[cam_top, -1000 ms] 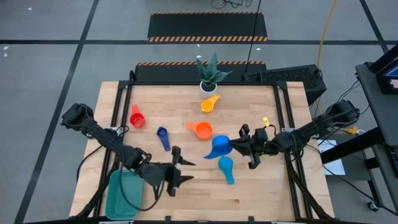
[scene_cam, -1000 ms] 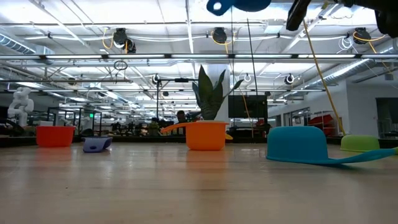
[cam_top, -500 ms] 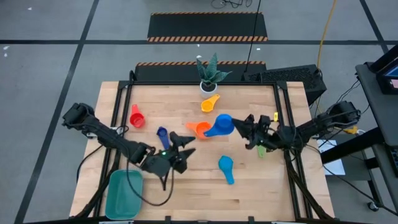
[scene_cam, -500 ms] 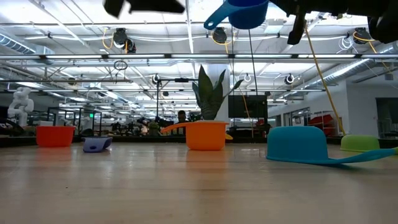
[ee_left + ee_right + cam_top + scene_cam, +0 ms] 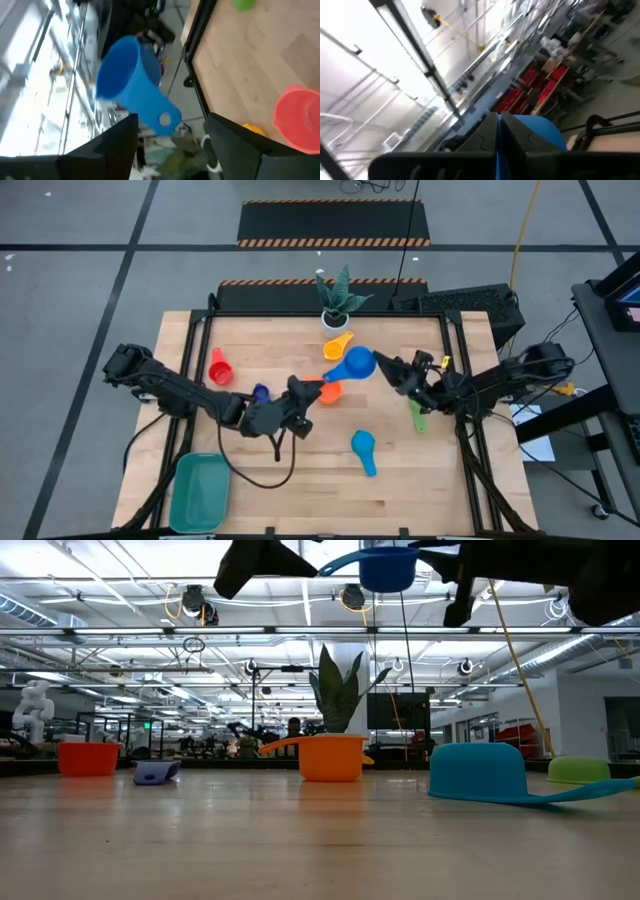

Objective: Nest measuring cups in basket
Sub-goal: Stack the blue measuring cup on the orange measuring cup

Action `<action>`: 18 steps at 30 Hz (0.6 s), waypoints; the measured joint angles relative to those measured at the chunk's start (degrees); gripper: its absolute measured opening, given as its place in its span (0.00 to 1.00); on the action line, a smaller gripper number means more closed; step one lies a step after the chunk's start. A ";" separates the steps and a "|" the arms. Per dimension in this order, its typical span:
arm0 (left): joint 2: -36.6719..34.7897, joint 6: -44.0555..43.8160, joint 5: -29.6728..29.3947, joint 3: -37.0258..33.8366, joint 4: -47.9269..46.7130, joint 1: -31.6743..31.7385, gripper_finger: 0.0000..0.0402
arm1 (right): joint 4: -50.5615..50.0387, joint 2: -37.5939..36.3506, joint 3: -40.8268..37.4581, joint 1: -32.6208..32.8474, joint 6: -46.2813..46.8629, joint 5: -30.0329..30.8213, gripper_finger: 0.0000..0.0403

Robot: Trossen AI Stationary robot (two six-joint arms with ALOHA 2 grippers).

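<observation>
A blue measuring cup (image 5: 360, 363) hangs in the air over the middle of the table, shut in my right gripper (image 5: 384, 367). Its flat handle (image 5: 161, 116) points at my left gripper (image 5: 310, 392), which is open. In the left wrist view the handle's holed end stands between the left fingers; I cannot tell whether it touches them. The orange cup (image 5: 326, 390) stands just below. The red cup (image 5: 220, 367), navy cup (image 5: 262, 393), yellow-orange cup (image 5: 338, 346), upside-down light blue cup (image 5: 362, 448) and green cup (image 5: 417, 416) lie on the table. The teal basket (image 5: 200, 490) sits at the near left corner. My right gripper pinches the blue cup's wall (image 5: 497, 150) between its two fingers, on the side away from the handle. It comes level from the table's right. The cup (image 5: 388, 566) is lifted clear and sits about upright, mouth up, with its handle (image 5: 338, 560) level toward the left arm.
A white pot with a green plant (image 5: 335, 308) stands at the far edge. A small yellow tag is on my right arm. Bare wood lies between the basket and the light blue cup.
My right gripper has carried the blue cup toward the far side, over the orange cup. My left gripper has left the basket's side, swung right and toward the far edge, and risen until its open fingers stand around the cup's handle.
</observation>
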 joint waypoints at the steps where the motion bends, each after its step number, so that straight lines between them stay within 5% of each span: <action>1: 0.00 1.07 1.07 0.00 0.06 0.27 0.59 | -0.02 0.34 0.11 -0.39 0.87 -0.79 0.00; 18: -0.03 9.29 8.17 0.00 0.68 5.77 0.59 | 0.12 2.53 0.31 -2.22 5.95 -1.24 0.00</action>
